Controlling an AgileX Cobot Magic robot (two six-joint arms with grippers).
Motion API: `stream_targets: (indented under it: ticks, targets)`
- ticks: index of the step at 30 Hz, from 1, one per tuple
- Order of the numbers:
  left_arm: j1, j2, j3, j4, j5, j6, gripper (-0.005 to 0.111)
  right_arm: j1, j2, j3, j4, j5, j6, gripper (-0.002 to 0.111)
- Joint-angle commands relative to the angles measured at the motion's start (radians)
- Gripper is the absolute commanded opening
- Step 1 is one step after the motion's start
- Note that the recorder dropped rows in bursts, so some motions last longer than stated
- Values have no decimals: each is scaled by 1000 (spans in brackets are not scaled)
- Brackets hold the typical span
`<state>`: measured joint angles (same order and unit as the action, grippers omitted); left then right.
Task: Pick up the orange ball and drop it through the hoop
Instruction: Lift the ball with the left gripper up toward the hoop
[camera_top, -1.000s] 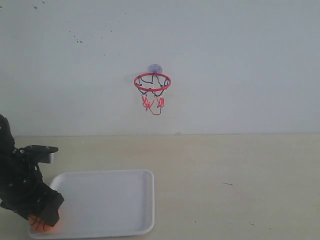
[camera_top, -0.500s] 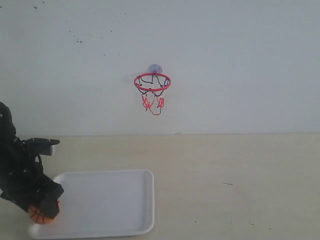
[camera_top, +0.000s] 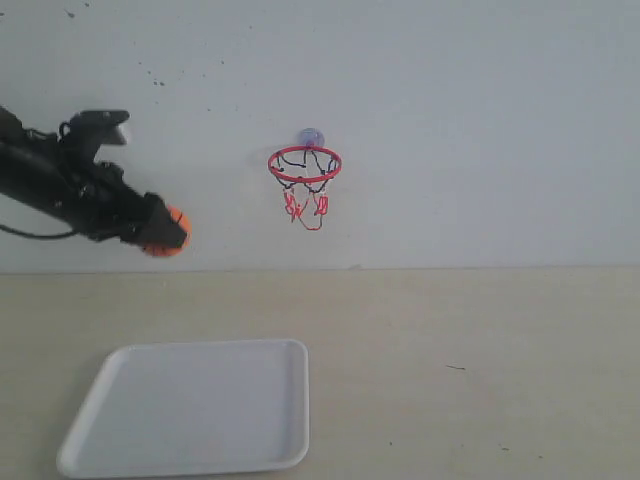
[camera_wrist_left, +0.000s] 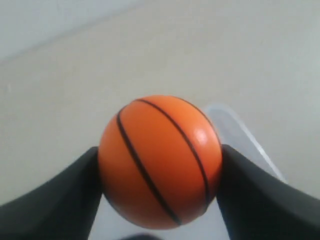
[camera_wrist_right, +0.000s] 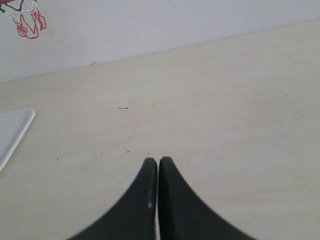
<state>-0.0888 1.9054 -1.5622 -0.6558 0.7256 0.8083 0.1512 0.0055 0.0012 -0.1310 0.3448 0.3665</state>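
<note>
orange ball (camera_wrist_left: 160, 161) pinched btwn both black fingers (camera_wrist_left: 55, 200) of left gripper (camera_top: 155, 230), held up in air in front of the wall, well left of hoop (camera_top: 304, 165) & about level w/ net's bottom. white tray (camera_top: 290, 400) lies on table (camera_top: 450, 340) below. right gripper (camera_wrist_right: 158, 167) closed on nothing, over bare table

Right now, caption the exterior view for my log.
The left claw holds the orange ball aloft, left of and slightly below the hoop; white tray on the table.
</note>
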Motion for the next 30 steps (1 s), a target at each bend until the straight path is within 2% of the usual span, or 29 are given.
stream_targets:
  ticks: [1,6,18,25,30]
  targets:
    - [-3,50,-119,-263,-45,155,4,-3,-5,-1,-8,-10,-8,0]
    - [-3,180,-304,-405,22,219,4,-3,-5,-1,-8,-10,-8,0]
    - [-32,416,-704,-402,22,217,4,-3,-5,-1,-8,-10,-8,0]
    - [-66,495,-849,-402,29,230,4,-3,-5,-1,-8,-10,-8,0]
    - [-83,509,-871,-429,22,246,4,-3,-5,-1,-8,-10,-8,0]
